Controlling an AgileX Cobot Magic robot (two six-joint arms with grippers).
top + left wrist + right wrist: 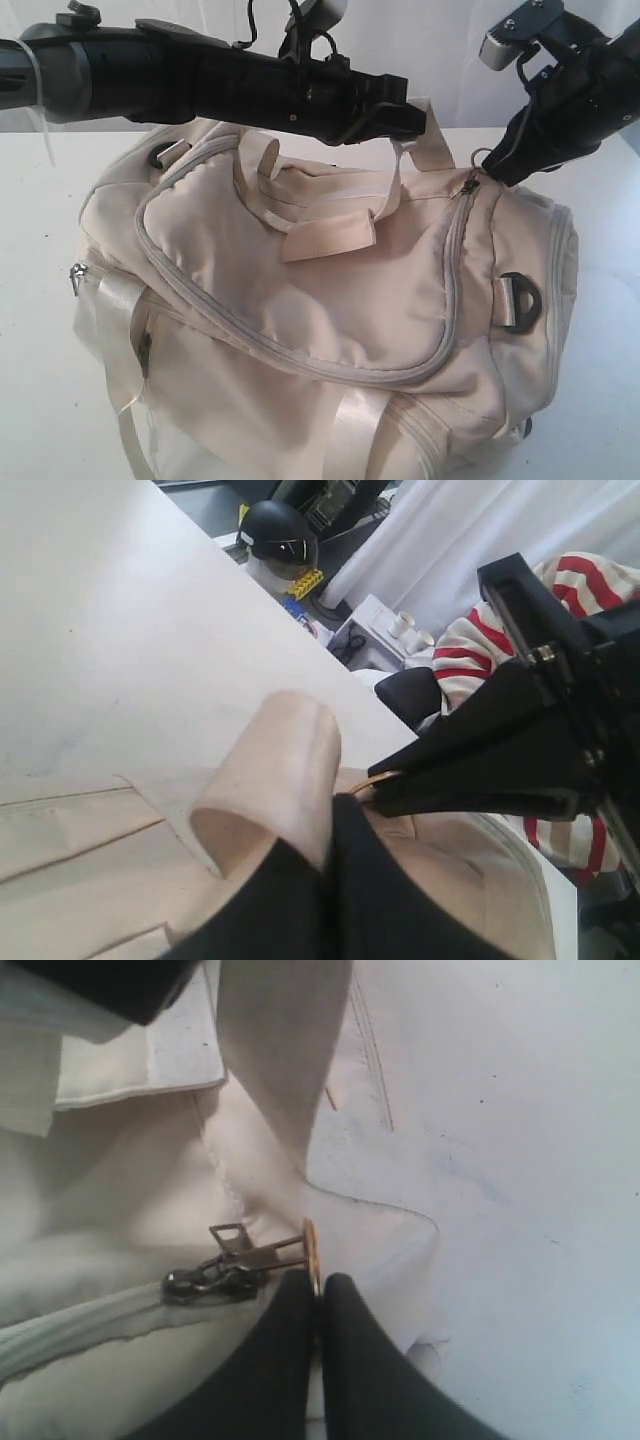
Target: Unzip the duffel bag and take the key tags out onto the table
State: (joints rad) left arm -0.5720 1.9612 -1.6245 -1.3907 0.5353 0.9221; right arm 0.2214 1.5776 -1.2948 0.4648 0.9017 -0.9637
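Desk (40,210): white and plain. The exterior view cuts it off at the lower and left edges.

Duffel bag (330,290): lies on the desk and fills the centre and lower frame. Its main zipper (300,352) is closed along the whole curved run.

Left claw (415,120), upper centre: clamped shut on the webbing handle (435,148), holding it up off the bag.

Right claw (497,175), upper right: pinched shut on the rim of the ring pull (311,1250), just beside the slider (470,186).

Risks, as judged:
- The bag is soft and unanchored. If the handle hold gives too little counter-tension, the whole bag may drag over the desk instead of the slider travelling.
- The zipper curves only gently near the slider, but fabric could still bunch there and jam it.
- The pads catch only a thin edge of the ring. A pull off the zipper's line could twist the ring out of the grip.

Hidden or unclear:
- Key tags: not visible in any view. They are presumably inside the closed bag, position unknown.
- The left arm covers the far top of the bag.
- The bag's lower end is cut off by the frame.
- The ring is barely resolvable in the exterior view.
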